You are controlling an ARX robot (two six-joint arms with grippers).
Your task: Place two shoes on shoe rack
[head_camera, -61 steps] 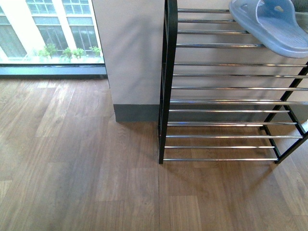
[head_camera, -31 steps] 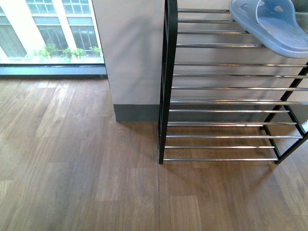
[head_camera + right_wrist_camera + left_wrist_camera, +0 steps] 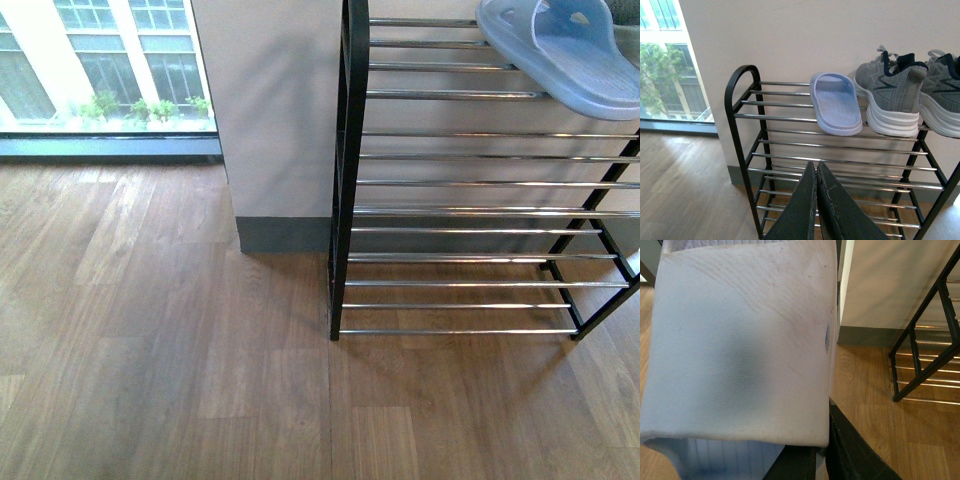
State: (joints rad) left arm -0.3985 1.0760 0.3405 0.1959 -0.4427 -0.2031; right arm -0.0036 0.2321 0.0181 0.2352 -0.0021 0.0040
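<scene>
Multi-tier shoe rack with black metal side frames and chrome horizontal bars (image 3: 460, 183) standing on brown wood-plank floor (image 3: 150, 350) against a pale wall (image 3: 270, 110) with grey skirting (image 3: 283, 234); rounded frame top confirmed in right wrist view (image 3: 741, 75). One pale blue slide (image 3: 560, 50) resting on the top tier, sole down, overhanging the front bar slightly; same slide seen from right wrist view (image 3: 835, 102) lying across the top bars, just beside a pair of grey knit sneakers with white soles and navy lining (image 3: 892, 95), also on the top tier with heels toward the camera; second sneaker (image 3: 942, 92) partly cut by the frame edge. Lower tiers bare. Second pale blue slide (image 3: 740, 345) filling most of the left wrist view, held up off the floor, ribbed footbed visible below the broad strap. Left gripper (image 3: 820, 460) seen only as dark finger parts beneath the slide, closed onto it at its edge. Right gripper (image 3: 816, 200) held in front of the rack's middle tiers, black fingers pressed together with no gap, nothing between them. Neither arm present in front view. Window (image 3: 100, 60) with greenery outside to the left of the wall.
</scene>
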